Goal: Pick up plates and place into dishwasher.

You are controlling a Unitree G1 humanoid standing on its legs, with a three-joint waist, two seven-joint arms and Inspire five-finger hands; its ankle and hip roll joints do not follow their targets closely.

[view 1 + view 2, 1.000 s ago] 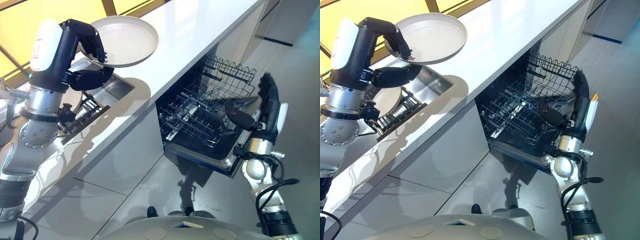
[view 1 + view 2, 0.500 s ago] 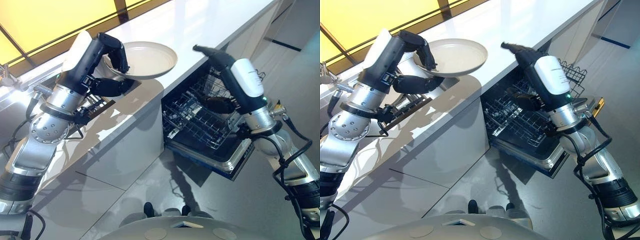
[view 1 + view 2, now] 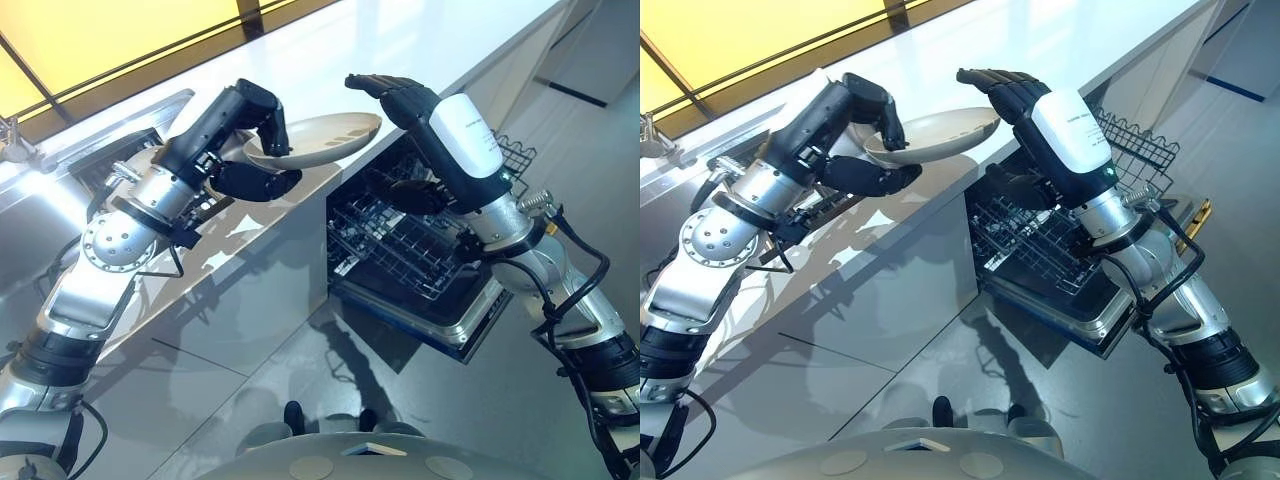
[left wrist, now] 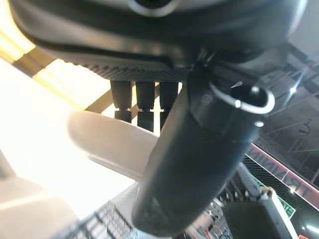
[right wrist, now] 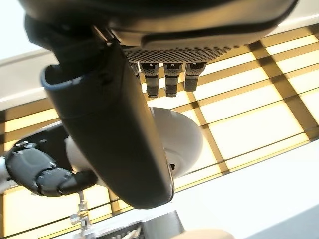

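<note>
We have the plate pinched at its rim in the left hand, fingers over, thumb under, held above the counter edge. The right hand hovers at the plate's 3 o'clock rim, fingers relaxed, holding nothing. We judge this to be a handover. The next move calls for the right hand to close on the free rim, then carry the plate to the rack at 5 o'clock.

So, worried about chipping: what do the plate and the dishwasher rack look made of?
The plate, held in the left hand, looks like glazed ceramic or melamine: off-white, smooth, softly glossy. The rack is thin dark wire, probably coated metal, in an open grid.
</note>
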